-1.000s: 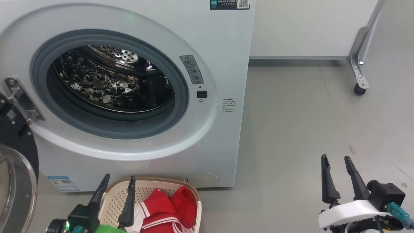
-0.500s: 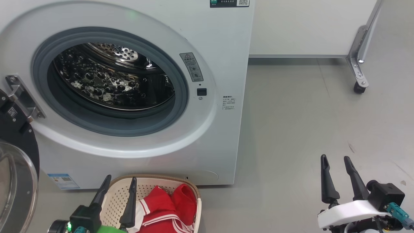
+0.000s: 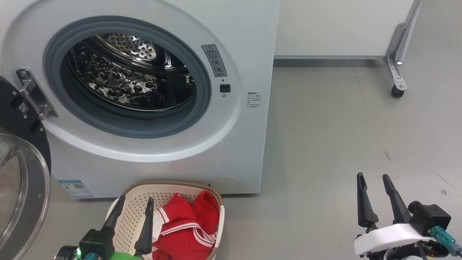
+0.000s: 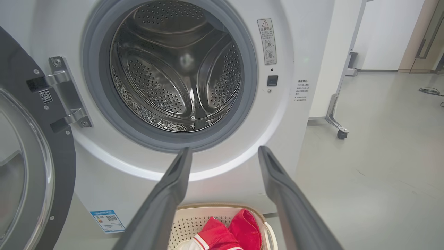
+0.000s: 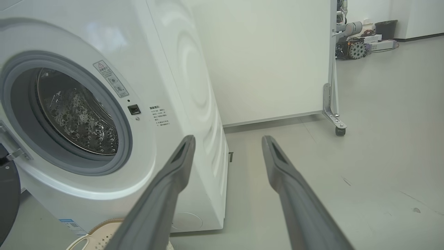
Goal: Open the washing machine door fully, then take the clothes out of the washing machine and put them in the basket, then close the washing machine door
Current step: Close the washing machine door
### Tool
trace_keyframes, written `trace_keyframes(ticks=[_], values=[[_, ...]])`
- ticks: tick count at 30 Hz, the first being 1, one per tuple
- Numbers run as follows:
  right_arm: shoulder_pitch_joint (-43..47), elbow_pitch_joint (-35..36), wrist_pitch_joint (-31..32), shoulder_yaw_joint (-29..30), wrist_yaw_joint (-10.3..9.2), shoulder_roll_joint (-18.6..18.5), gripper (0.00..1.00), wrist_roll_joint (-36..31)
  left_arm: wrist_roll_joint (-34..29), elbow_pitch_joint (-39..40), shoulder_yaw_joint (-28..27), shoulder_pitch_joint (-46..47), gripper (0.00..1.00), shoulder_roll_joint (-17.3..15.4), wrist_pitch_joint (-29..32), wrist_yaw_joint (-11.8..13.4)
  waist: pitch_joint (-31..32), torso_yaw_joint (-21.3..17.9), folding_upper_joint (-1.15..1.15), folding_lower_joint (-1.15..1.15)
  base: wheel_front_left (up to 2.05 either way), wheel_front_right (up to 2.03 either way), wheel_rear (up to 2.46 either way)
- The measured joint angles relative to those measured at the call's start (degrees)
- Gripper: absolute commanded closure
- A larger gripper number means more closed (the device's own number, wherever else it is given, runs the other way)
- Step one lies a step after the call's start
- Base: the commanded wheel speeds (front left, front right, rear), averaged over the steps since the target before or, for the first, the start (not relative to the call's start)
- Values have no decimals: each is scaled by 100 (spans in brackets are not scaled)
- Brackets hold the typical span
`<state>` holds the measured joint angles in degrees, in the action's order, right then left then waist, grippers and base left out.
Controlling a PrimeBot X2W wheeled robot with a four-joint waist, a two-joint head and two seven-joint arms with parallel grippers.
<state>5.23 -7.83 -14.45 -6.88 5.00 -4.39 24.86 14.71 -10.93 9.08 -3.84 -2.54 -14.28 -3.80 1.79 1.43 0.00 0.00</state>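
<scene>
The white washing machine stands open, its steel drum bare inside in the left wrist view. Its door hangs swung out at the far left, black rim and glass bowl facing me. On the floor in front sits the cream basket with red white-striped clothes in it. My left gripper hovers open over the basket's left half, nothing between its fingers. My right gripper stands open above bare floor at the lower right, well away from the machine.
A white panel on a metal leg with a caster wheel stands at the back right. Grey floor stretches to the right of the machine. Equipment and cables lie far off by the wall.
The head view has tilted down: machine and basket sit further up the frame. Both grippers stay open in the same places.
</scene>
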Motion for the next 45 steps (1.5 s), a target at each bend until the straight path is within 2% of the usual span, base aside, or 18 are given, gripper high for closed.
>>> trace_keyframes(ticks=[23, 45], values=[[-1, -35, 0, 19, 42, 14, 0, -32, 33, 40, 30, -3, 0, 0, 0, 49, -48, -12, 0, 0, -125, 125, 0], [-10, -57, 0, 46, 48, 37, 0, -32, 32, 64, 47, -3, 0, 0, 0, 74, -35, 24, 0, 0, -41, 41, 0]])
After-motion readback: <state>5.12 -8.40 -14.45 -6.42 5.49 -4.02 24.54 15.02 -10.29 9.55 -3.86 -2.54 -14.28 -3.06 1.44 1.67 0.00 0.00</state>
